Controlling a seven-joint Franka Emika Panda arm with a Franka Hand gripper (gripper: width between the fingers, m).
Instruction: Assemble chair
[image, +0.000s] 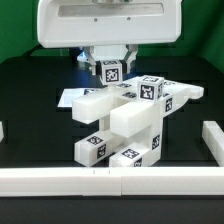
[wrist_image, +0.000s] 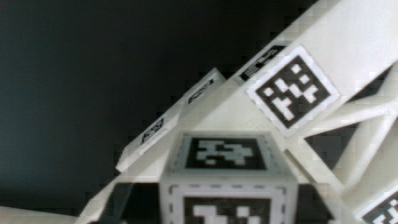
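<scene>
The partly built chair (image: 125, 125) stands mid-table in the exterior view. It is a stack of white slabs and bars with several black-and-white tags, tilted with one bar sticking out to the exterior view's right. My gripper (image: 110, 72) hovers just behind and above it, shut on a small white tagged cube (image: 110, 70). In the wrist view the cube (wrist_image: 222, 195) fills the space between my gripper's (wrist_image: 222, 208) dark fingers. The chair's tagged bars (wrist_image: 285, 85) slant close beyond it.
A plain white rail (image: 110, 181) runs along the front, with short rail pieces at the exterior view's right (image: 212, 140) and left edge. The marker board (image: 70, 97) lies flat behind the chair. The robot body (image: 100, 20) looms at the back.
</scene>
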